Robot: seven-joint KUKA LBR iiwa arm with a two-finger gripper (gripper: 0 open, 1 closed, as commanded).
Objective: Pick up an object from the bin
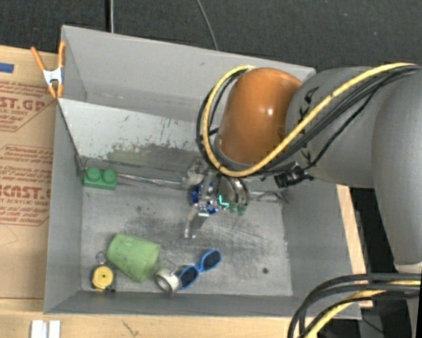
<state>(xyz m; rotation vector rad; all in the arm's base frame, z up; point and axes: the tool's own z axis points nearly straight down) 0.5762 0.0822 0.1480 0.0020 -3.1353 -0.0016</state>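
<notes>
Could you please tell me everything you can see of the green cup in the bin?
The green cup is pale green, matte, plastic-looking, and lies on its side on the bin floor near the front left corner. A small yellow round thing sits close at its left; a silvery piece lies against or just beside its right end.

We read red print on the cardboard sheet (11,143) lying left of the bin (63,224): a cut-off "CAST.GP" near the top, and lower down "LL-CAST ACRYLIC SHEET".
</notes>
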